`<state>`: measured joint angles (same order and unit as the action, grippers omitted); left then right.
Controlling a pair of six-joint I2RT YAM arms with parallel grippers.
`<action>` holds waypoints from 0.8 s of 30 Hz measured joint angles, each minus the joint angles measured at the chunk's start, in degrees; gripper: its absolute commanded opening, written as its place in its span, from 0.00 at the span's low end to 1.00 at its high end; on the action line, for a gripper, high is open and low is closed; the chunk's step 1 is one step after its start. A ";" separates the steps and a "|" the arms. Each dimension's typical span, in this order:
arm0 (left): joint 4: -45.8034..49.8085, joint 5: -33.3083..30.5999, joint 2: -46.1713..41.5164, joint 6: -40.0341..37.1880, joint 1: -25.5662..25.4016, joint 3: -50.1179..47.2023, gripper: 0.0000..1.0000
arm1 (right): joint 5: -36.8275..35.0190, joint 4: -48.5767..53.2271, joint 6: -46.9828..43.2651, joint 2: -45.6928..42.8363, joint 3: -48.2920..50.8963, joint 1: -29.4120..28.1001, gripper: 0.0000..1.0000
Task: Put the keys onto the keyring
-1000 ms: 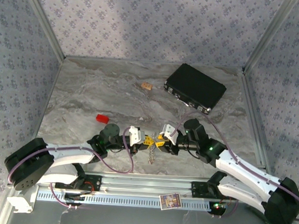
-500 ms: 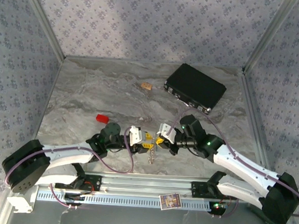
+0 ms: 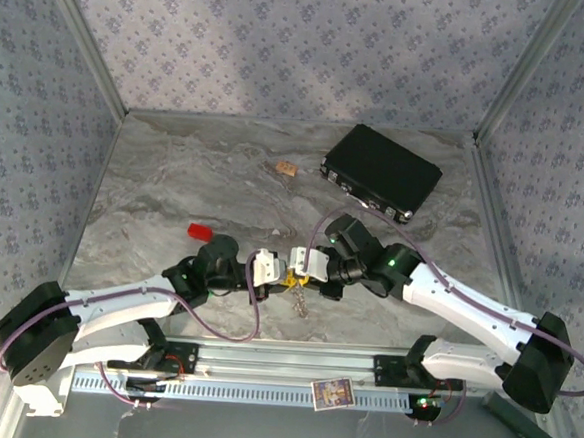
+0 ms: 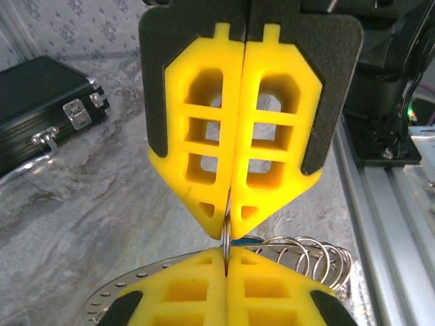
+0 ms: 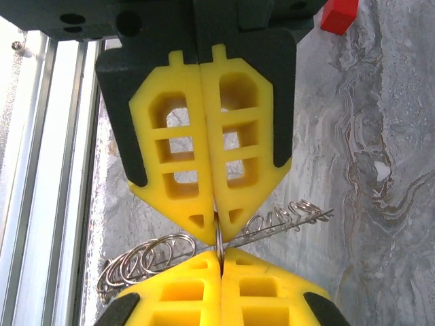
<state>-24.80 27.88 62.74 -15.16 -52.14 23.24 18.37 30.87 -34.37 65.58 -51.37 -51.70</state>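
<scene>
Jaws on the left gripper [image 4: 225, 257], moulded yellow lattice pads set in black shells, are pressed flat together on the thin edge of the keyring [image 4: 225, 234]. The right gripper [image 5: 221, 255] meets it tip to tip, its jaws likewise pinched on the same silvery wire ring, held up between the two arms near the front rail. A sliver of blue [image 4: 242, 239] shows just beside the ring, too small to identify. Small wire loops [image 5: 146, 261] hang along a thin metal strip with holes, to either side of the ring. Around them spreads the veined, grey, marble-patterned counter [image 3: 174, 181], with a red block [image 3: 200, 232], a small tan piece [image 3: 287, 167] and a black rectangular case [image 3: 381, 171] with metal latches lying well apart.
</scene>
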 measured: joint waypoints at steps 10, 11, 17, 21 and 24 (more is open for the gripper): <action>-8.48 -0.24 0.04 3.30 0.02 -4.11 0.00 | 8.26 -16.39 9.38 -10.01 14.97 7.21 0.31; -9.97 -0.22 0.22 3.93 0.02 -4.94 0.00 | 8.70 -17.81 10.25 -10.12 16.02 7.23 0.31; -16.52 -0.22 1.88 6.73 0.02 -6.56 0.00 | 12.33 -25.40 14.56 -10.14 19.37 7.52 0.29; -19.41 -0.17 3.06 7.80 0.02 -6.58 0.00 | 14.12 -29.35 16.57 -9.77 20.70 7.87 0.18; -20.55 -0.04 3.58 8.28 0.02 -6.60 0.00 | 14.67 -30.58 17.35 -9.33 20.83 7.98 0.00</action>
<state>-45.34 27.83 66.32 -6.87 -52.12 16.64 33.04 0.30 -17.02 56.25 -30.55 -43.72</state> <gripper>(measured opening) 0.045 0.084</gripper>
